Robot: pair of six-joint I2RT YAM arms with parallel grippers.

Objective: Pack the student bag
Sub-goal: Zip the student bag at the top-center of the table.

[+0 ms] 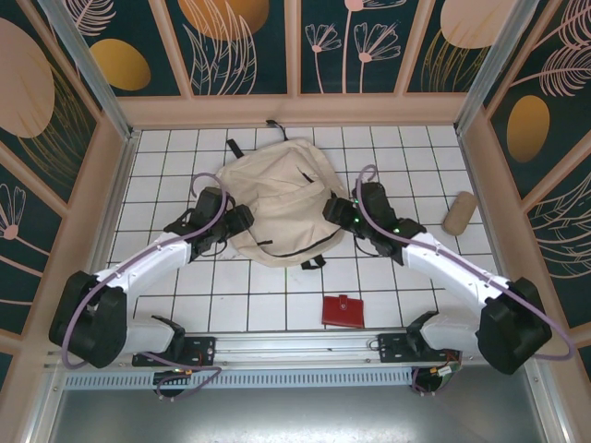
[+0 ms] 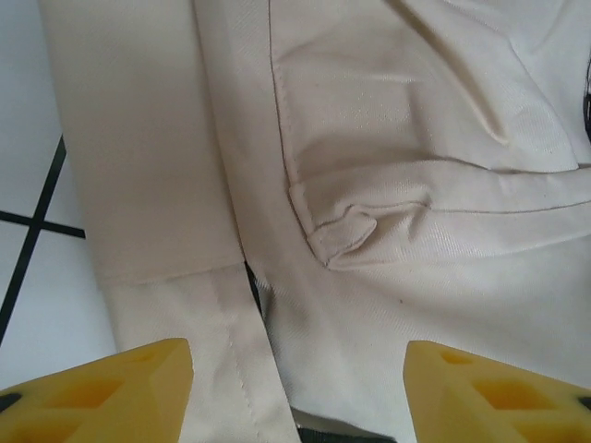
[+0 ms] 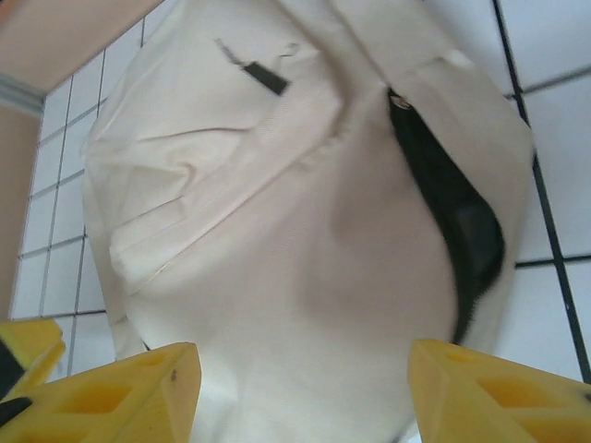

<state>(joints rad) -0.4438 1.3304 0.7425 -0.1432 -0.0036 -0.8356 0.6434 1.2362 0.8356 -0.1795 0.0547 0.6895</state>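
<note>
Student bag (image 1: 277,208) flanked by left fingers (image 2: 111,388) and right fingers (image 3: 499,392), both spread and empty; better pinch fabric beside its dark zip opening (image 3: 452,221) and lift evenly

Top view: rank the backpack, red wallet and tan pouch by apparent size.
1. Backpack, by far the largest.
2. Red wallet and tan pouch look about alike; I would not rank them.
</note>
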